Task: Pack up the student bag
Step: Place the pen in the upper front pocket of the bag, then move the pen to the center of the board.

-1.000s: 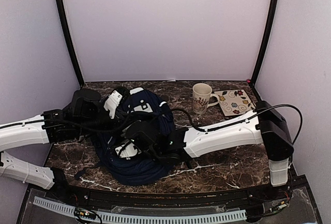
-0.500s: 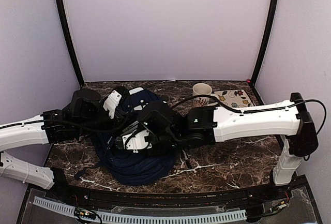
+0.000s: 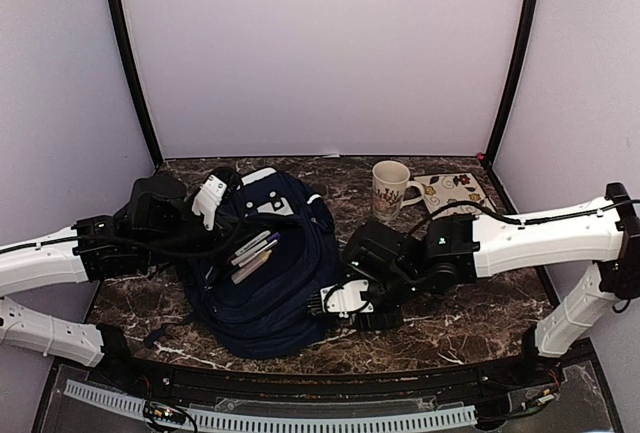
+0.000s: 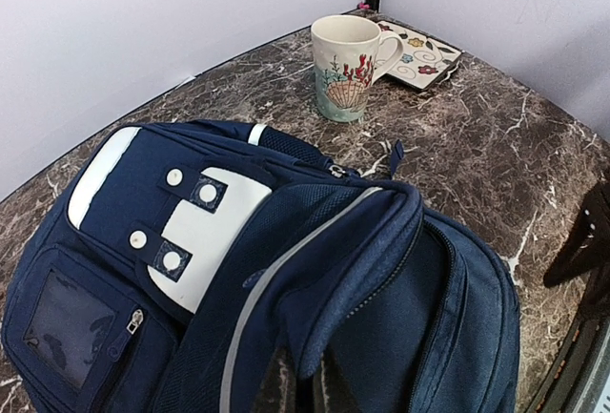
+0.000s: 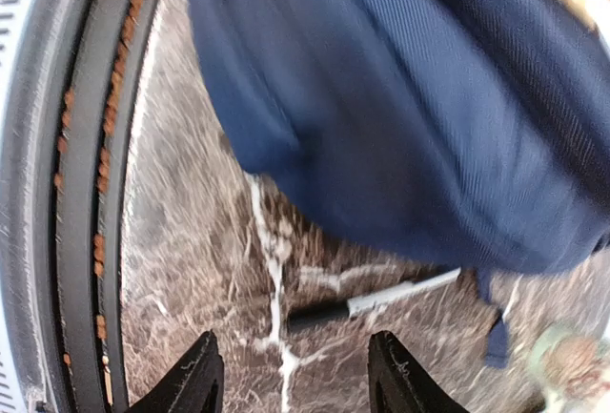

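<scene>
Dark marbled counter [image 3: 450, 323] fills the booth. Nearest me, the right end effector [image 3: 345, 305] hangs half-wide and empty over a black-and-silver pen [image 5: 372, 303] lying just beside the large navy-blue fabric student bag [image 3: 270, 298]; a careless pinch could snag cloth instead. Several pens [image 3: 250, 251] lie in the bag's open mouth. The left end effector [image 4: 299, 382] is clamped on its rim; a slip would let the opening sag. Beyond, a cream flowered ceramic mug [image 3: 388, 188] looks empty.
</scene>
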Robot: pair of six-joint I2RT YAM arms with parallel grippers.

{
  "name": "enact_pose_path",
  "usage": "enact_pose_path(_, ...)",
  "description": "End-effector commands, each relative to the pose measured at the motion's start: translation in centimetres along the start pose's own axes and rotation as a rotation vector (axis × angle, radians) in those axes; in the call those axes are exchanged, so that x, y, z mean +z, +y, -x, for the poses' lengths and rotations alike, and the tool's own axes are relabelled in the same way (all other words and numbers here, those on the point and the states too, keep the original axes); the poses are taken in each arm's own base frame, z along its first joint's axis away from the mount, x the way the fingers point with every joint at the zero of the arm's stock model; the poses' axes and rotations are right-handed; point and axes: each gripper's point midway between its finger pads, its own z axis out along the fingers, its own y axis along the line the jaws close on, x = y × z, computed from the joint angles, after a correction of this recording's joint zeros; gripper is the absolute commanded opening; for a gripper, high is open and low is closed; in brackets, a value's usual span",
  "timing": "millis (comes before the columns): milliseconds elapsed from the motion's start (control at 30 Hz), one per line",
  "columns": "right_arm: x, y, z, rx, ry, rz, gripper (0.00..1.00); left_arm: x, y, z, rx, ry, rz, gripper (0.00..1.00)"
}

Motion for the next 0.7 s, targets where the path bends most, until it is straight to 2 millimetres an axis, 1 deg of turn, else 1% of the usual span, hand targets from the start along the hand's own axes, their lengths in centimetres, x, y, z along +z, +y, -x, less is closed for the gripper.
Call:
enact_pose_path(0, -0.1, -1.1, -3.8, 0.167, 0.04, 0.003, 0.53, -1.1, 0.3, 3.1, -0.068, -0.118, 0.002, 0.0)
enact_pose_path(100, 0.8, -1.9, -5.9, 0.241, 0.086, 0.004, 0.53, -0.7, 0.2, 2.8, -0.068, -0.105, -0.001, 0.0)
enact_pose_path(167, 1.5, -2.7, -6.7, 0.297, 0.102, 0.0, 0.54, -0.5, 0.1, 2.8, -0.066, -0.099, -0.002, 0.0)
enact_pose_path(267, 2.5, -3.5, -7.2, 0.352, 0.123, 0.015, 0.55, -0.3, -0.1, 2.9, -0.063, -0.096, -0.011, 0.0)
enact_pose_path(300, 2.6, -3.8, -7.3, 0.369, 0.124, 0.015, 0.55, -0.2, -0.1, 2.9, -0.063, -0.092, -0.012, 0.0)
enact_pose_path(333, 3.3, -4.0, -7.5, 0.388, 0.137, 0.024, 0.56, -0.2, -0.2, 2.9, -0.063, -0.088, -0.014, 0.0)
enact_pose_path(500, 5.3, -5.6, -7.9, 0.503, 0.147, 0.074, 0.57, -0.1, -0.4, 2.9, -0.071, -0.086, -0.026, 0.0)
enact_pose_path(533, 5.5, -6.1, -7.6, 0.517, 0.137, 0.075, 0.57, 0.0, -0.4, 2.9, -0.073, -0.086, -0.026, 0.0)
enact_pose_path(667, 6.9, -7.0, -7.1, 0.558, 0.128, 0.074, 0.57, -0.1, -0.6, 3.0, -0.081, -0.093, -0.037, 0.0)
